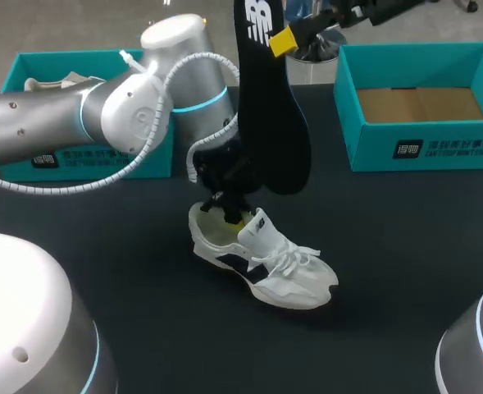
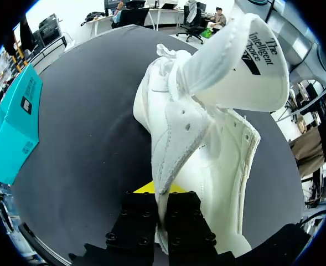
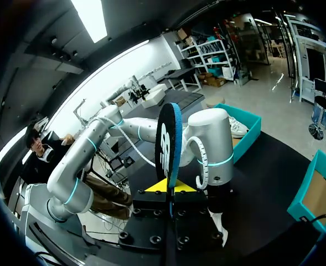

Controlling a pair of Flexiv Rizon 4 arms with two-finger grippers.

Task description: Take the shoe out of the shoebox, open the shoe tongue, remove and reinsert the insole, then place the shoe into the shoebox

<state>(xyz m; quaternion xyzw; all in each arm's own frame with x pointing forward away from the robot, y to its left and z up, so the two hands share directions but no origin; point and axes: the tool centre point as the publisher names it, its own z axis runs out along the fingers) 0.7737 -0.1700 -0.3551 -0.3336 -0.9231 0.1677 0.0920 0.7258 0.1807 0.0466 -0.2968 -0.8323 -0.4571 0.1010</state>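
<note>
A white lace-up sneaker with navy panels [image 1: 262, 263] was set on the dark table [image 1: 405, 271] at the lower middle of the head view, toe toward the lower right. Its wall near the heel was pinched by the left gripper [image 1: 229, 215], whose jaws stood almost together. In the left wrist view the white wall was seen running between them, and the raised tongue [image 2: 240, 61] bore black lettering on its underside. A long black foam insole [image 1: 270, 107] marked with a white logo was held upright above the sneaker. It was clamped near its upper end by the right gripper [image 1: 282, 39] at the top middle. At the upper right, an open teal cardboard shoebox [image 1: 413, 148] with black print on its front showed a brown cardboard floor. At the upper left, a second teal box [image 1: 28, 66], partly hidden by the left arm [image 1: 61, 123], contained another white shoe [image 1: 52, 82].
</note>
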